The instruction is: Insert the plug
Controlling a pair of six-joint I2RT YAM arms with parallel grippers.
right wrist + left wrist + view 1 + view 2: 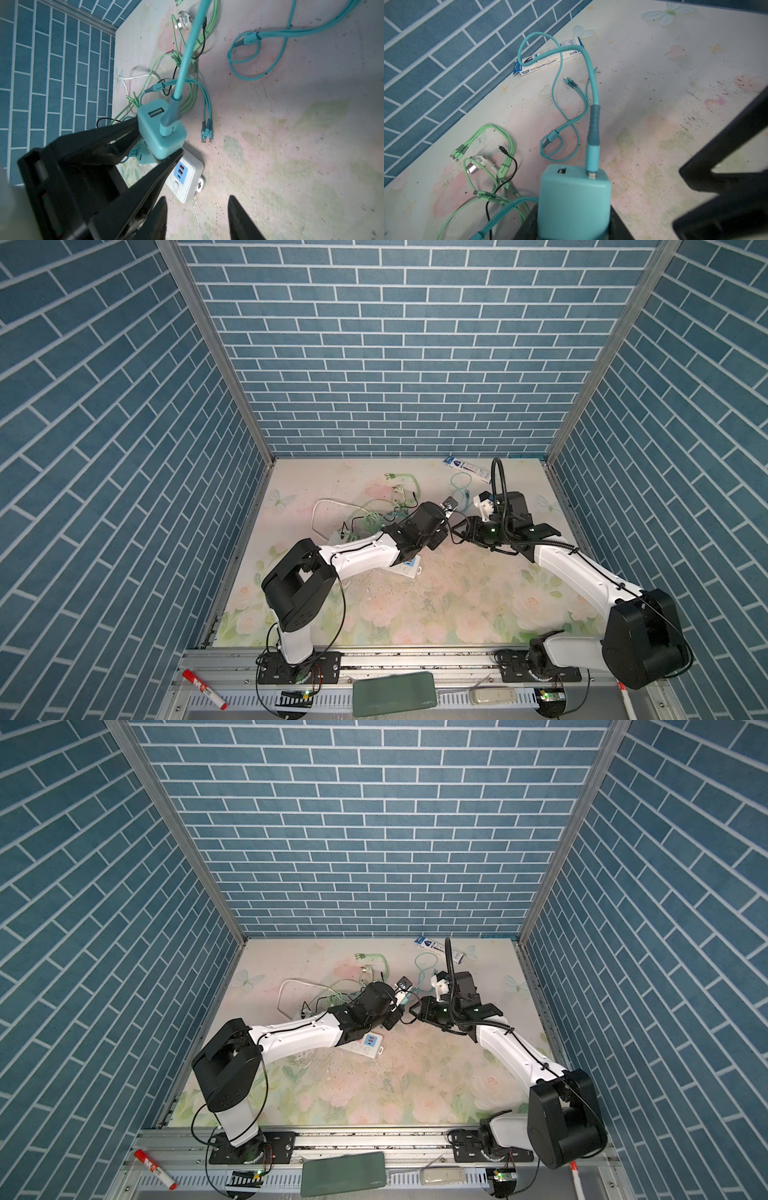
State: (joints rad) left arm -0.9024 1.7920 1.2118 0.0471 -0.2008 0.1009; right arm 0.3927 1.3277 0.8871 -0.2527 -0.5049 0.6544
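Note:
A teal charger block (574, 199) sits between the black fingers of my left gripper (574, 225), which is shut on its sides. A thick teal cable's plug (591, 166) sits in one of the block's two ports; the other port is empty. In the right wrist view the same block (153, 128) hangs just above the white power strip (187, 178), which has a blue USB panel. My right gripper (197, 207) stands open with nothing between its fingers, close beside the left one. In both top views the two grippers (451, 512) (415, 1011) meet mid-table.
Green cables (506, 145), a white mains plug (475, 166) and a thin black lead (508, 158) lie tangled behind the strip. A teal three-headed cable (206, 133) trails next to it. A white and blue box (550, 58) rests by the back wall. A second teal block (143, 158) shows under the held one.

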